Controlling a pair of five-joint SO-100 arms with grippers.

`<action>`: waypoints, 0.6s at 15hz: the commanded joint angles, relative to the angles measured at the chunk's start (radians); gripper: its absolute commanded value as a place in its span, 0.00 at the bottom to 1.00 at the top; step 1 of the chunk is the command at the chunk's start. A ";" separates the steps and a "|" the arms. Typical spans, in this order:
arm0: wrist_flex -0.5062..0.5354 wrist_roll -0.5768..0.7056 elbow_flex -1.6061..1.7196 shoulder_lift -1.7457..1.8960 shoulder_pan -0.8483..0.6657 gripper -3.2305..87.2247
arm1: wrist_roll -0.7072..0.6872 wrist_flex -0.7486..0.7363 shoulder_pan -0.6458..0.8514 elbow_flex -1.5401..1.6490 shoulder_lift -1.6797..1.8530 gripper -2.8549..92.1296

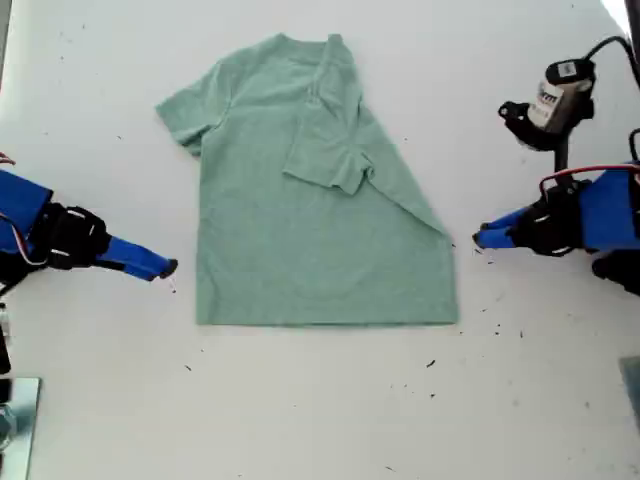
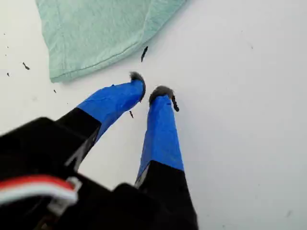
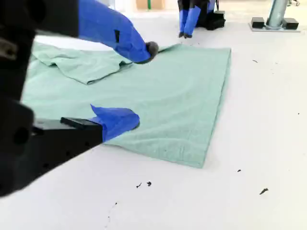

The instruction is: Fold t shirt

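The pale green t shirt [image 1: 300, 240] lies flat and face up in the middle of the white table, its neck toward the far side. One sleeve is folded in over the chest [image 1: 330, 160]. My first gripper [image 1: 478, 238] rests at the exterior view's right, just off the shirt's side edge. Its blue fingers are nearly together and hold nothing [image 2: 149, 86], and a hem corner of the shirt [image 2: 96, 33] lies ahead of them. My second gripper [image 1: 170, 267] sits at the exterior view's left, short of the shirt's lower corner. Its jaws are half open just off the shirt [image 3: 168, 96] edge.
A black and white wrist camera [image 1: 555, 100] with cables sits on my first gripper's arm at the exterior view's right rear. A metal plate [image 1: 15, 420] lies at that view's lower left corner. Small dark specks [image 1: 431, 364] dot the table. A metal post base [image 3: 276, 19] stands beyond the shirt.
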 commanded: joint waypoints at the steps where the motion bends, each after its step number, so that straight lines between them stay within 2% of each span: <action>1: 0.008 0.029 0.000 0.009 -0.087 0.05 | 0.621 -0.005 0.147 0.051 0.015 0.06; 6: 0.009 0.029 -0.003 0.009 -0.089 0.03 | 0.617 -0.005 0.152 0.051 0.015 0.06; 9: 0.031 0.017 -0.104 0.002 -0.140 0.03 | 0.615 -0.005 0.152 0.051 0.015 0.06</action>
